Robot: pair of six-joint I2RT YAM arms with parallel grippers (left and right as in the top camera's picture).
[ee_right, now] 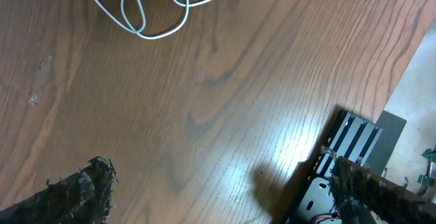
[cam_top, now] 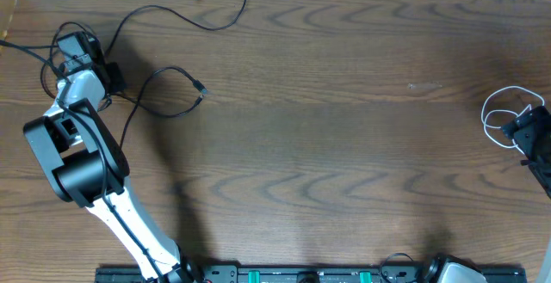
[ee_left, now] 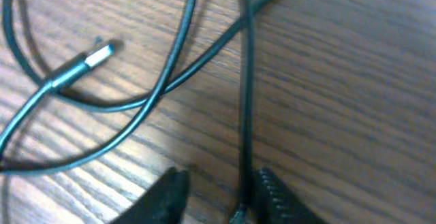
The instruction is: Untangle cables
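Wood-grain table [cam_top: 344, 145] spans all three views. Left arm [cam_top: 82, 158] reaches to the far left corner, where the black cables [cam_top: 164, 12] lie. One sweeps in a long arc toward the far edge and another loops out to the right. Both gather under the wrist, where the overhead view hides the crossings.

White cable [ee_right: 153, 6] lies in loose loops at the right edge, well apart from the black ones. It is near the right gripper [ee_right: 228, 190], whose fingers stand wide apart over bare wood, holding nothing.

Left gripper [ee_left: 225, 193] sits low over the tangle with fingers parted. A strand [ee_left: 245, 101] runs straight between them, close to one finger and not pinched. One other strand crosses it ahead of the fingertips; which lies on top cannot be told. A metal-tipped plug [ee_left: 88, 60] rests beside them.

Step in hand, as judged: taking hold of the strand to draw it out of the knot.
- **Grasp:** centre the strand between the pads before closing, so it does not slip past the finger edge.
- **Pull:** lift only slightly and pull slowly along the strand's own line, away from the crossings, so the loops slide off instead of tightening.
- **Snag risk:** watch the plug, the likeliest part to catch on a crossing strand.
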